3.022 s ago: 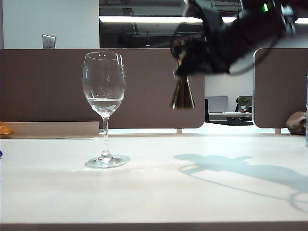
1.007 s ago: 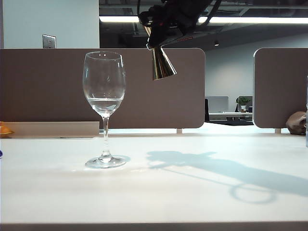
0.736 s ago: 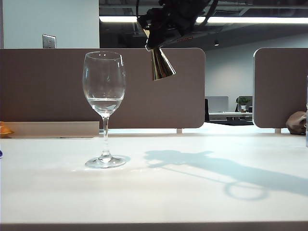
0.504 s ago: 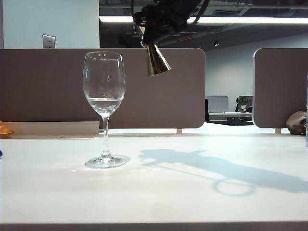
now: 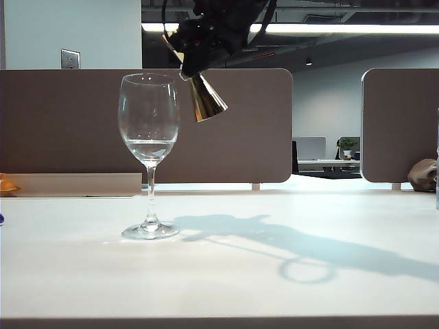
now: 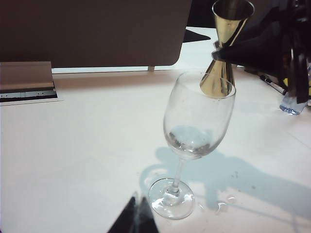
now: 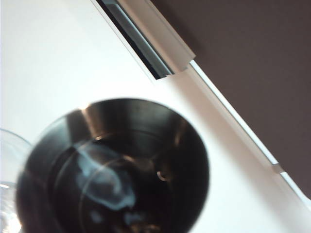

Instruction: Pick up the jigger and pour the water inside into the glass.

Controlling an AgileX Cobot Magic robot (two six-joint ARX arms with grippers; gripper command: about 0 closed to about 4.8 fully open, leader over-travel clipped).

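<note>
Tilted jigger (image 5: 201,97) clamped in right pincer (image 5: 186,65), above glass (image 5: 149,147) rim

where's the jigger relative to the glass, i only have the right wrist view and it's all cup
Observer: In the exterior view the jigger hangs tilted at the right side of the rim of the glass, with its upper cup leaning toward the bowl.
Operator: where are the claws
Observer: The left wrist view shows the right claw clamped on the jigger's waist. The left claw is raised well above the table, apart from the glass's foot.
Operator: anything in the glass
Observer: Yes, water sits low in the bowl. No stream shows from the jigger.
</note>
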